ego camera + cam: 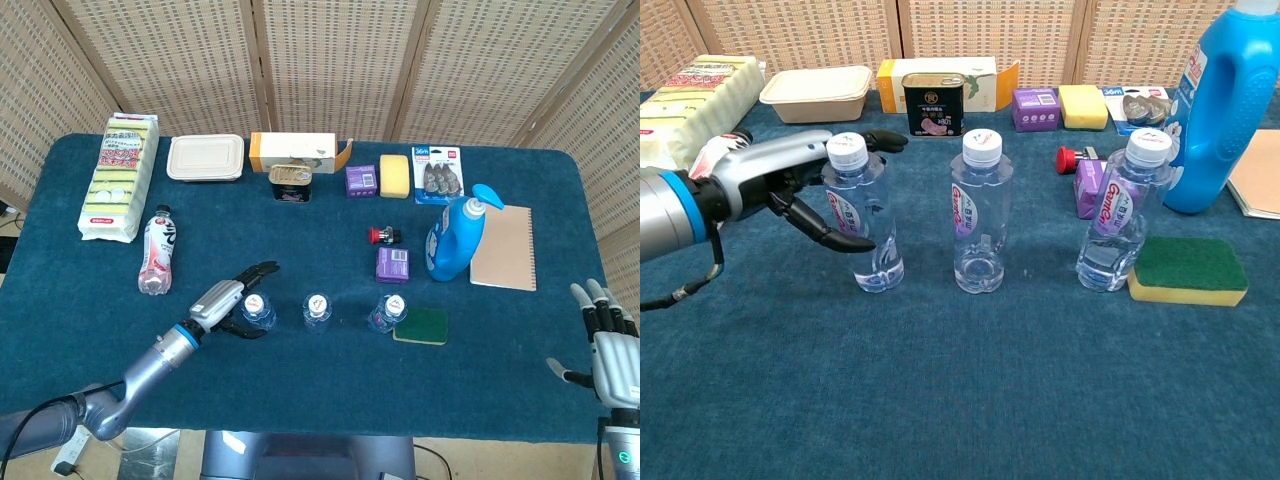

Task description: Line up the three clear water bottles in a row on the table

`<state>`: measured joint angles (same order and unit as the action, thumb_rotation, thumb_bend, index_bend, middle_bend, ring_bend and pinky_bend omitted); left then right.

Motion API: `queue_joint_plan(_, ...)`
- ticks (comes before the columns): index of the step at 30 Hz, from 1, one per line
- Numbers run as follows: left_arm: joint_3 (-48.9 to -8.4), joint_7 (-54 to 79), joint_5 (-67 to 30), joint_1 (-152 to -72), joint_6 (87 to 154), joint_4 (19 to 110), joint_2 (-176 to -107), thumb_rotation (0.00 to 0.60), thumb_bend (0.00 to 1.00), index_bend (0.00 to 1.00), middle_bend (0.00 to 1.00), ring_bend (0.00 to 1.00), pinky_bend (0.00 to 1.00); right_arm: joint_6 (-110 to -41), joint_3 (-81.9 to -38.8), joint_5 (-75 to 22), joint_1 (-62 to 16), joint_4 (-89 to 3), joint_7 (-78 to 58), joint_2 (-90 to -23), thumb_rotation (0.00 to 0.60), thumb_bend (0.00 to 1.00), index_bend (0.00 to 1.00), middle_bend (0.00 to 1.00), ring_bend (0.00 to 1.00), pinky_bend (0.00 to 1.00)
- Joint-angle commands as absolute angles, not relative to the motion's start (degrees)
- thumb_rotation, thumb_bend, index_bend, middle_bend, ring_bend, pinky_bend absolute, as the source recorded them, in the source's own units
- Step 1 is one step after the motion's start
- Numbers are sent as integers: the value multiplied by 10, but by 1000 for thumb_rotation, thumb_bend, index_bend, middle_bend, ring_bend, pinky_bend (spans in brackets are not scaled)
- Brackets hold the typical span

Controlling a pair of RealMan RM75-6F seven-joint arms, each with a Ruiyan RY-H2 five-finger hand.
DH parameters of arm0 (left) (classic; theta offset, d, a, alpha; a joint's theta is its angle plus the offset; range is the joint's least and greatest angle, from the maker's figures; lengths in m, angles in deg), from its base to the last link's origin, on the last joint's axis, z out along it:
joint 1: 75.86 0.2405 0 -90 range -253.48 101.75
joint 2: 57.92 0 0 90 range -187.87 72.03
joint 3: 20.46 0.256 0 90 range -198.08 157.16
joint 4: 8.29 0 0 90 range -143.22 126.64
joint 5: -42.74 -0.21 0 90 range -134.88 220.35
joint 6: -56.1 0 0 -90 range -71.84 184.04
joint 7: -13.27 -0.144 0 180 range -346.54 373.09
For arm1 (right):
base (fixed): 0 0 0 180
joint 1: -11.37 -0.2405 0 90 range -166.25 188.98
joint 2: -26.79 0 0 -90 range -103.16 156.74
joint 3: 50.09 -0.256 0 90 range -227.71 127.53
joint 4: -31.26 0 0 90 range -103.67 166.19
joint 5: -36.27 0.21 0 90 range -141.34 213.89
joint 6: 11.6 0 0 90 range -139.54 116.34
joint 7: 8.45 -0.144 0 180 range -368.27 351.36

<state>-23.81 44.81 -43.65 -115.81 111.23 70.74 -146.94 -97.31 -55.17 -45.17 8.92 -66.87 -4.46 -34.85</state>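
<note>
Three clear water bottles stand upright in a row near the table's front: the left bottle point(865, 215) point(257, 309), the middle bottle point(981, 212) point(317, 310) and the right bottle point(1117, 211) point(388, 311). My left hand point(800, 185) point(228, 297) is just left of the left bottle with its fingers spread apart and holds nothing. My right hand point(606, 345) hangs open off the table's right front corner, seen only in the head view.
A green and yellow sponge point(1187, 269) lies against the right bottle. A blue detergent bottle point(1224, 105), notebook point(504, 247), purple boxes point(393, 264), a tin point(933, 105), a food container point(822, 93), a pink bottle point(157, 250) and a sponge pack point(119, 176) sit farther back.
</note>
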Motion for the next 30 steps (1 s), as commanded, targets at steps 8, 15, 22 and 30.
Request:
queue_joint_plan(8,-231,440,-479,-1098,1240,809,-1329,600,145,0,0,0,99,-976,-549,-459,90,-674,-34,-350,600,0,55,0,0,119)
queue_joint_plan(15,-217,387,-497,-1034,1332,860,-1216,600,145,0,0,0,92,-983,-546,-472,90,-673,-13,-359,600,0,55,0,0,119)
queue_joint_plan(22,-187,296,-488,-937,1429,869,-1158,600,132,0,0,0,30,-994,-546,-480,92,-673,10,-372,600,0,52,0,0,135)
queue_joint_plan(30,-156,290,-482,-855,1485,814,-1182,600,131,0,0,0,30,-1027,-554,-493,97,-658,30,-393,600,0,27,0,0,118)
